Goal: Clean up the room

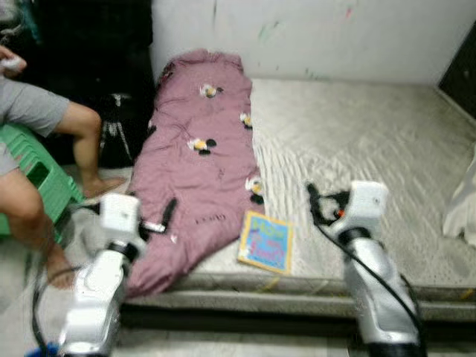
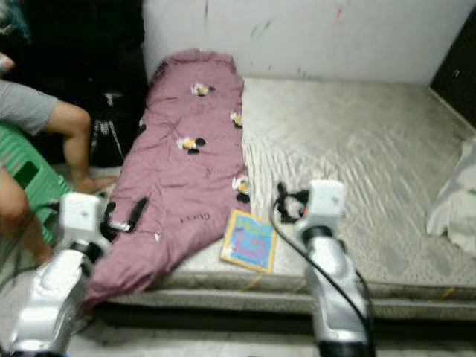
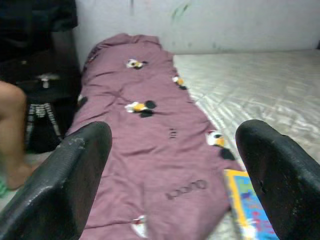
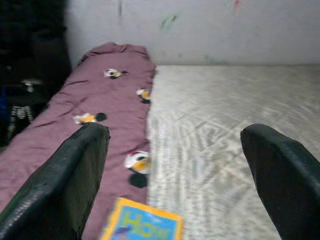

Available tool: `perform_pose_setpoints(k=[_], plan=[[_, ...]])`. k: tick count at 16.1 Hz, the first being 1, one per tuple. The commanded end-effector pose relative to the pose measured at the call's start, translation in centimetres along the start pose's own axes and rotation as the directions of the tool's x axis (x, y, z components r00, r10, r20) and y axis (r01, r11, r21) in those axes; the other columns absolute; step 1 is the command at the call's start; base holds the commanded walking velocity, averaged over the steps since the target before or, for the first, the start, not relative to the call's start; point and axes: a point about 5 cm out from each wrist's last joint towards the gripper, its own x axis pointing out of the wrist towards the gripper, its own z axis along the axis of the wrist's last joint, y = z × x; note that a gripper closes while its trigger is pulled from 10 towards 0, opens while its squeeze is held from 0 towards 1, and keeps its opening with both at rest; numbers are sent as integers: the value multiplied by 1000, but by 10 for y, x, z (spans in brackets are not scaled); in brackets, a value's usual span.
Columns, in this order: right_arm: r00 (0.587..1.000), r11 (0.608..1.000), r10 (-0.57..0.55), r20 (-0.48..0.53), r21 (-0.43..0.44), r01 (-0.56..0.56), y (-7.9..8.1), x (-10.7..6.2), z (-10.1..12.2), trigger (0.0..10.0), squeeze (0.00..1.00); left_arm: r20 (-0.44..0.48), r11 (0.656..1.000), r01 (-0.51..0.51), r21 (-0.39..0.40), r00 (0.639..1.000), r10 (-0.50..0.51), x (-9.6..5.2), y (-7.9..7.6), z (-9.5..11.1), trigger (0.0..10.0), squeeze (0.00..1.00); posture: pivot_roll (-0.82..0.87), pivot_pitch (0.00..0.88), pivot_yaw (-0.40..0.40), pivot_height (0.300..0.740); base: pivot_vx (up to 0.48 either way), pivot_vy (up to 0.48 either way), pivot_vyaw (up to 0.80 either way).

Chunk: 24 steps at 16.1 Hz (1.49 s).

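A mauve blanket (image 1: 201,163) with small cartoon patches lies lengthwise along the left side of a bare mattress (image 1: 357,141). A colourful book (image 1: 265,242) with a yellow border rests flat near the mattress's front edge, just right of the blanket's lower end. My left gripper (image 1: 162,218) is open, hovering over the blanket's near left corner. In the left wrist view its fingers (image 3: 80,165) frame the blanket, with the book (image 3: 247,205) beside one of them. My right gripper (image 1: 316,202) is open over the mattress, just right of the book (image 4: 142,225), and holds nothing.
A person (image 1: 44,111) sits on a green stool (image 1: 44,182) at the left, bare feet on the floor beside the mattress. A black bag (image 1: 119,134) stands between the person and the blanket. White cloth (image 1: 462,204) lies at the mattress's right edge. The wall is behind.
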Motion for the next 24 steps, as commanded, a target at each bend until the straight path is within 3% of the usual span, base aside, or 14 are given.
perform_pose_setpoints(k=[1,7,13,19,24], plan=[[1000,1000,16,16,7,-16,6,2,4,10000,0,-1,1000,-29,1,1000,29,-2,9,1,10000,0,-57,0,-40,740,0,0,0],[1000,1000,21,17,4,-21,6,3,4,10000,0,27,1000,9,11,1000,-9,-2,6,5,10000,0,-54,0,-44,740,0,0,0],[1000,1000,23,21,2,-23,6,5,4,10000,0,43,1000,28,9,999,-28,-2,5,6,10000,0,-51,0,-45,740,306,0,0],[1000,1000,22,20,3,-23,6,4,4,10000,0,41,1000,28,9,999,-29,-2,5,6,10000,0,-53,0,-43,740,376,0,0],[1000,1000,18,21,5,-18,6,5,4,10000,0,7,1000,-10,22,1000,9,0,7,2,10000,0,-53,0,-43,740,0,0,0]])
